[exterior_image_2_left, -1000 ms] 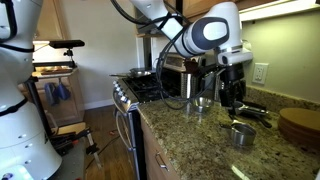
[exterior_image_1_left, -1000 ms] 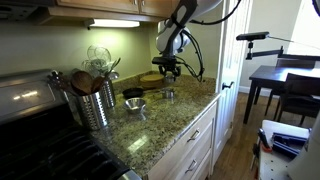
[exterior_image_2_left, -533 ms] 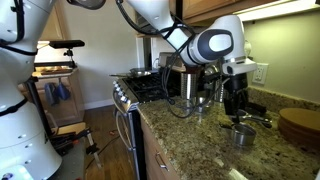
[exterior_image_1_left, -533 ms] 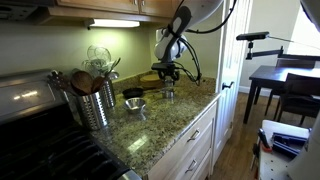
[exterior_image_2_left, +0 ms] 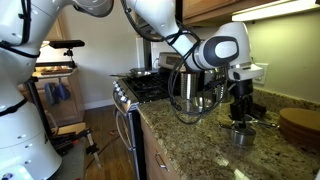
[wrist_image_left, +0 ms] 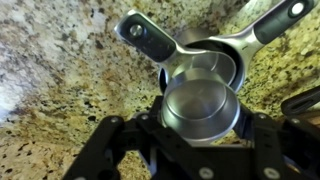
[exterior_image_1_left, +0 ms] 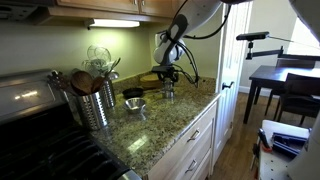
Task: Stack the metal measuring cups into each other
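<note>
On the granite counter point(exterior_image_1_left: 165, 118), my arm has swung further along since a second ago, lowering the gripper point(exterior_image_2_left: 241, 108) toward the measuring cups point(wrist_image_left: 205, 72) lying just below it. In the wrist view I see the jaws closed around a small steel cup point(wrist_image_left: 200, 108), directly above those cups.

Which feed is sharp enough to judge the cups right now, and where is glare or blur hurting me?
Wrist view: sharpest on the measuring cups, though the steel shows bright reflections and the gripper is a dark silhouette. Exterior view: the under-cabinet light glares and the cups are tiny. Other exterior view: a cup is soft, the moving arm blurred.
</note>
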### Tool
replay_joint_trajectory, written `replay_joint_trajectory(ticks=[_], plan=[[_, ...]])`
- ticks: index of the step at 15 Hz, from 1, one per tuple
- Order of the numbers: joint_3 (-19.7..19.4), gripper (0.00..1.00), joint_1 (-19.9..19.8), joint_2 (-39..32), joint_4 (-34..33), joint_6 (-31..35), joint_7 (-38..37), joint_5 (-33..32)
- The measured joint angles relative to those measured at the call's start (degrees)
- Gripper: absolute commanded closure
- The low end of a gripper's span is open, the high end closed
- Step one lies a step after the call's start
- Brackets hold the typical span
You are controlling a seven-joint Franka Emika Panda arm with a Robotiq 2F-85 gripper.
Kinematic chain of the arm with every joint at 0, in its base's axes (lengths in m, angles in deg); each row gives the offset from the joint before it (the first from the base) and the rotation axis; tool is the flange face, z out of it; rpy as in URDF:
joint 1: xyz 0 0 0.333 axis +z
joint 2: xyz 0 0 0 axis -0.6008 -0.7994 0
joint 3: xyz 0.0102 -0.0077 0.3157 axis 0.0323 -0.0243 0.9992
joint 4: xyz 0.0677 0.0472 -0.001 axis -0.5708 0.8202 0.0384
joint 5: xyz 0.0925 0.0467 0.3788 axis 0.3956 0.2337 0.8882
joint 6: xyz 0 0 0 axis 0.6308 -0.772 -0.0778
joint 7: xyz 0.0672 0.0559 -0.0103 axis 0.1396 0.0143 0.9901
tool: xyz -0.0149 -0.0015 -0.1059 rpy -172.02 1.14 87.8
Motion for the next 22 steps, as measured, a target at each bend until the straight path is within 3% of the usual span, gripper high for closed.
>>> replay_joint_trajectory(ticks=[10, 22], plan=[[0.1, 0.62, -0.8, -5.9, -5.8, 0.0, 2.6, 2.0], [1.9, 0.62, -0.5, -6.3, -6.7, -3.0, 10.0, 3.4]])
